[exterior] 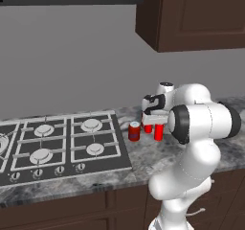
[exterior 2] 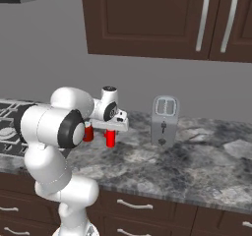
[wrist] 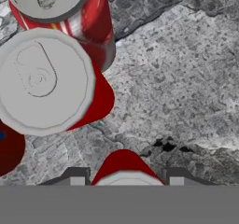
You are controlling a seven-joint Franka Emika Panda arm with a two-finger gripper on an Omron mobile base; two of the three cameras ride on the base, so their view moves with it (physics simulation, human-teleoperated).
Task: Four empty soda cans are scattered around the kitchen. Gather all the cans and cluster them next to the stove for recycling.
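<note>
- The tool (wrist: 123, 178) is clamped on a red can (wrist: 122, 169) that stands upright between its two dark fingertips (wrist: 77, 176), over the grey marble worktop (wrist: 186, 78).
- In the left base view that held can (exterior: 158, 131) hangs under the hand, just right of the stove (exterior: 57, 147).
- Just past it stand more cans: in the hand view, one with a silver top (wrist: 44, 80), another behind it and touching it (wrist: 70, 8), and a dark red one with a bluish patch (wrist: 9, 146) at the left edge.
- In the left base view the blue-patched can (exterior: 134, 131) stands just beside the stove's right edge, with another can (exterior: 148, 128) between it and the held one.
- A silver toaster (exterior 2: 165, 119) stands well apart to the right.
- Brown cabinets (exterior 2: 147, 18) hang on the grey wall behind.
</note>
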